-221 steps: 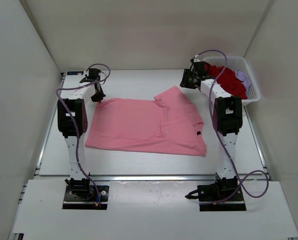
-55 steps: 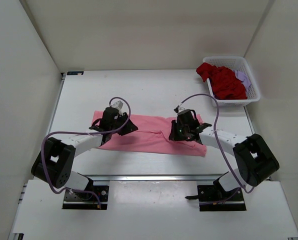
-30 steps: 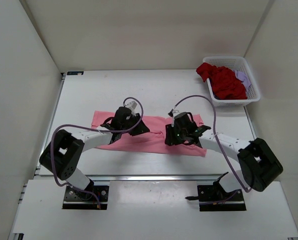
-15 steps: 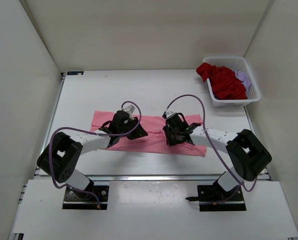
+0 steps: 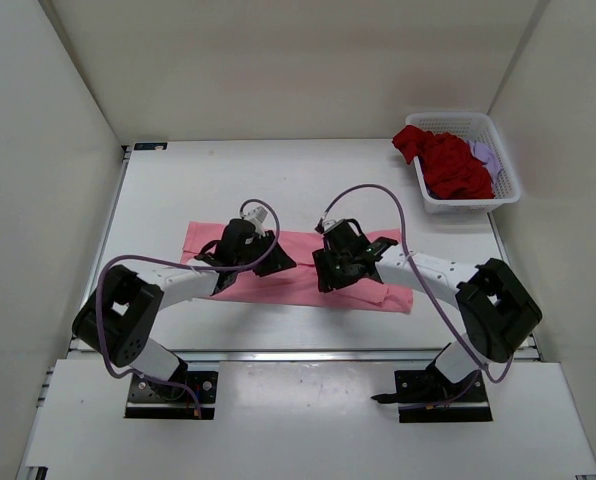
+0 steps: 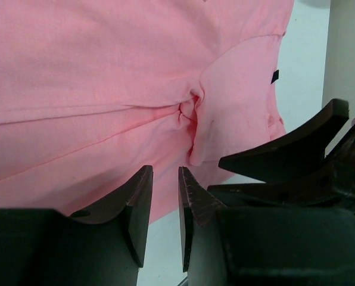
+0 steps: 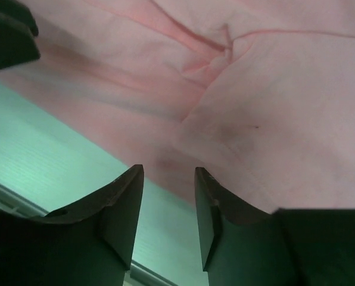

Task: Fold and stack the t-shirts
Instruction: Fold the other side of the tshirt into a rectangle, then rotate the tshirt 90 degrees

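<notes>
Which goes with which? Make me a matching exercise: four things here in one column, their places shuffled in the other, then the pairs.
1. pink t-shirt
2. dark red t-shirt
3. lavender t-shirt
4. basket

A. far right corner of the table
B. peeks out at the basket's right side
C. heaped in the basket
D. spread out mid-table

Pairs: 1-D, 2-C, 3-B, 4-A

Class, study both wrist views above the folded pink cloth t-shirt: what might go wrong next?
1. The pink cloth t-shirt is bunched at its centre crease; a grab there may catch uneven layers and spoil the fold.
2. The left pincer and right pincer hang close together, so they might collide.
</notes>
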